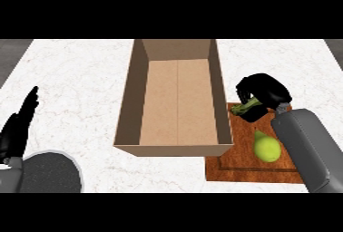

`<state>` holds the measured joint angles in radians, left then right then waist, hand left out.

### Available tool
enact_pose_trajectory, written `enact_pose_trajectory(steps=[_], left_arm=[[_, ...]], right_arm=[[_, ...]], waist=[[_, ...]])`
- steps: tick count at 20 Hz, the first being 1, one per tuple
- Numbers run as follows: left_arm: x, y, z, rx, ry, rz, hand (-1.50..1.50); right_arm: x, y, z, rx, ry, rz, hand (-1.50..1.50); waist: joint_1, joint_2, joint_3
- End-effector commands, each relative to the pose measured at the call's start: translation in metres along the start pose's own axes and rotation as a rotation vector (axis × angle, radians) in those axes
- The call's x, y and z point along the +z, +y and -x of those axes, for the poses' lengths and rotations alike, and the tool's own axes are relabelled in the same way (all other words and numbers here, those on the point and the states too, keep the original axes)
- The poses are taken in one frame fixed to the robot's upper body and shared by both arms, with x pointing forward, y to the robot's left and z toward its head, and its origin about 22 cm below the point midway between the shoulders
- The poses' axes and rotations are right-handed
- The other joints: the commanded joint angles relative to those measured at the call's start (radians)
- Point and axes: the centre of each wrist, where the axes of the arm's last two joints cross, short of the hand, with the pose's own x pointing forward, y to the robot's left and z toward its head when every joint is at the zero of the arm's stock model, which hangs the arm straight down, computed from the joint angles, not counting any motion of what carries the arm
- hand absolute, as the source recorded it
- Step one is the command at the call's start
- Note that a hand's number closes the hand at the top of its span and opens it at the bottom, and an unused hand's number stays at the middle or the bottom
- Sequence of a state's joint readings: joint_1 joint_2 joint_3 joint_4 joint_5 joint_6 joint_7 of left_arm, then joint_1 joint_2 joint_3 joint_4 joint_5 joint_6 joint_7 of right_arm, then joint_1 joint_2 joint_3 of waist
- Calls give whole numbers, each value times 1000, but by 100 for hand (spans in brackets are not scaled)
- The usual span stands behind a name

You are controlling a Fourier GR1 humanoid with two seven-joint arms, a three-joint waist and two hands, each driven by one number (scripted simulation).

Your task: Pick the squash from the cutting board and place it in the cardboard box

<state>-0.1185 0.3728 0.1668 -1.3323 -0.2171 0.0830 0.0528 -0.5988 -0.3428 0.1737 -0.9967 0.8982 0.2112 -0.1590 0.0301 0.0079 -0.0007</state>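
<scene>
Trouble looks likeliest at the cardboard box's (pixel 222 97) right wall, which the right robot hand (pixel 269 92), curled around the dark green squash (pixel 246 107) above the cutting board's (pixel 231 171) far corner, could clip.

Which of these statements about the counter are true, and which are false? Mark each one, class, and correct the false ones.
1. The cardboard box has nothing inside. True.
2. The cutting board lies left of the box. False: it lies at the box's right.
3. The right hand is curled round the dark green squash. True.
4. The left hand holds the pale green fruit. False: that hand rests open at the view's left edge, and the fruit lies on the cutting board.
</scene>
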Motion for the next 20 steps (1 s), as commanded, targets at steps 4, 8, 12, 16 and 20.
enact_pose_trajectory(steps=[4, 8, 12, 16, 20], left_arm=[[-4, -6, -11, 4, -43, 19, 0], [-1, -24, -13, 8, -45, 32, 0], [-1, -13, -10, 10, -36, 15, 0], [0, -13, -8, -1, -21, 17, 0], [-3, -12, -9, -5, -15, -10, 0]], right_arm=[[11, -81, 45, 164, -382, 62, 150], [15, -129, 69, 138, -452, 174, 150], [10, -136, 68, 82, -640, 337, 150], [-12, -163, 42, 4, -752, 351, 150], [-32, -159, 17, -73, -834, 249, 150]], waist=[[38, 18, 5], [43, 18, 4], [30, 12, 4], [20, 6, 2], [3, 0, 1]])
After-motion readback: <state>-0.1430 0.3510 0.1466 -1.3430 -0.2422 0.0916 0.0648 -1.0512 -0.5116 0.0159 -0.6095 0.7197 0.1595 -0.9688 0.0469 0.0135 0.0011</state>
